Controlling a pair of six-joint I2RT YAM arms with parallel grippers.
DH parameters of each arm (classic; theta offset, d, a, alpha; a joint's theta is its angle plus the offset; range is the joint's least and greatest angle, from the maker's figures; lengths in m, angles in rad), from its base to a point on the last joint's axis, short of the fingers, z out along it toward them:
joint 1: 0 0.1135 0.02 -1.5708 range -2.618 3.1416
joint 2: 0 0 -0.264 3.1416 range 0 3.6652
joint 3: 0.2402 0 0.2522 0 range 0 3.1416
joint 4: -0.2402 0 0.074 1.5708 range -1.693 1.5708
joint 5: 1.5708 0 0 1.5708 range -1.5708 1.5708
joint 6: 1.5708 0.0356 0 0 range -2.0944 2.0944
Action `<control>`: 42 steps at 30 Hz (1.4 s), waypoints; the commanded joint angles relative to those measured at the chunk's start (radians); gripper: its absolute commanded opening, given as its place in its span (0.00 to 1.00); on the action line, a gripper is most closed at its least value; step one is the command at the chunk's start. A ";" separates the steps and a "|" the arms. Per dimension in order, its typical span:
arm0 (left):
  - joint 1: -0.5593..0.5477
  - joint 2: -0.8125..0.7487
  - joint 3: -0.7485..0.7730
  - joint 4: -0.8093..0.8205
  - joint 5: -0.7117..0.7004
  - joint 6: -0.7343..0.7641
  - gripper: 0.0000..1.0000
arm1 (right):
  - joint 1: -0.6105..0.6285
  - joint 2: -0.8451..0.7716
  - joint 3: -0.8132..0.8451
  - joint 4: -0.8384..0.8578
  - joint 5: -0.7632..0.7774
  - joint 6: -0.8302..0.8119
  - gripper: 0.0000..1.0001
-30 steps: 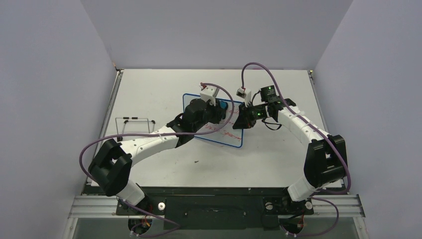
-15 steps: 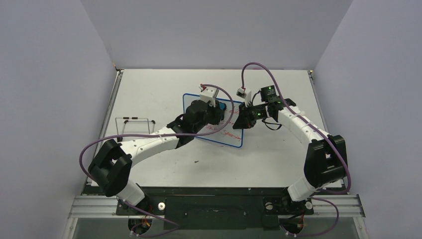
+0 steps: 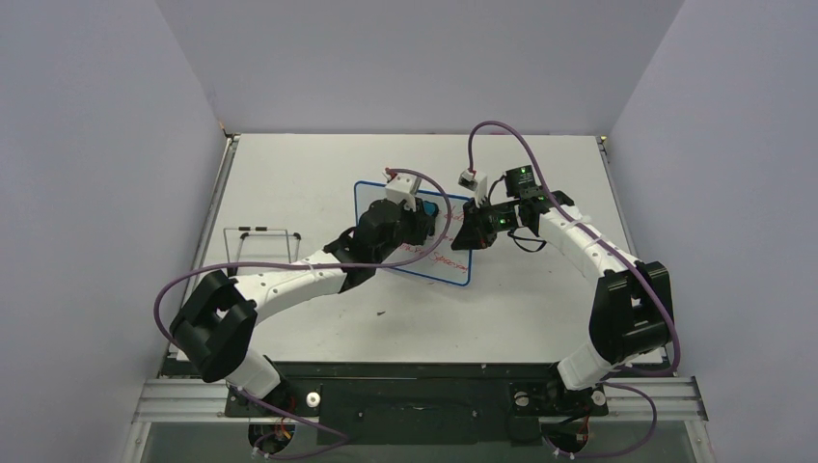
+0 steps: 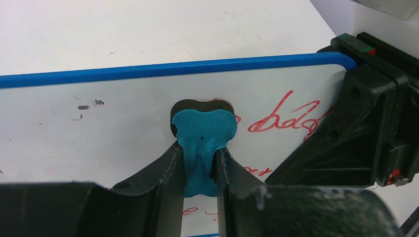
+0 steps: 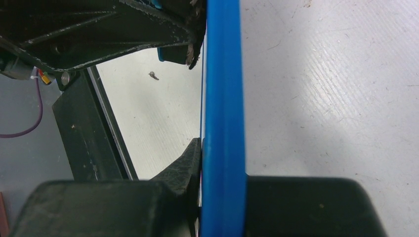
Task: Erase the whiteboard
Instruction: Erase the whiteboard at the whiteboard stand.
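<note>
The whiteboard (image 3: 446,262) is found near the middle of the table, slightly toward the far side, with its thin blue rim and rounded corners showing around the arms. Its right edge is pinched by the right gripper (image 3: 475,231), whose jaws are closed on the blue rim (image 5: 223,98). That side is raised off the table. The board's face (image 4: 123,113) is pressed by a blue-and-black bone-shaped eraser (image 4: 202,133), which is clamped at its narrow waist by the left gripper (image 4: 200,153). In the top view the eraser (image 3: 431,207) is seen over the board's far right part.

Red cursive handwriting (image 4: 284,116) is carried on the board to the right of the eraser and below it. The words cannot be read. A few small dark marks (image 4: 89,105) are seen on the otherwise white area to the left.

The table (image 3: 309,174) is white and matt, and fine scratches and specks are shown on it in the right wrist view. A thin wire frame (image 3: 260,246) stands at its left edge, and a small dark speck (image 3: 381,312) lies nearer the arm bases. The table is enclosed on three sides by plain pale lilac-grey walls (image 3: 415,58). Small green lights (image 3: 522,175) are lit on the right wrist. No brand or printed label can be made out.
</note>
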 commanded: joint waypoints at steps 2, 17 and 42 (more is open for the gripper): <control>0.021 0.008 0.026 -0.028 -0.027 0.002 0.00 | 0.032 -0.035 -0.002 -0.004 -0.072 -0.060 0.00; -0.002 -0.024 -0.062 -0.010 0.021 -0.067 0.00 | 0.026 -0.035 -0.002 -0.001 -0.075 -0.059 0.00; 0.011 0.042 0.039 -0.059 0.160 0.004 0.00 | 0.021 -0.033 -0.004 -0.003 -0.076 -0.060 0.00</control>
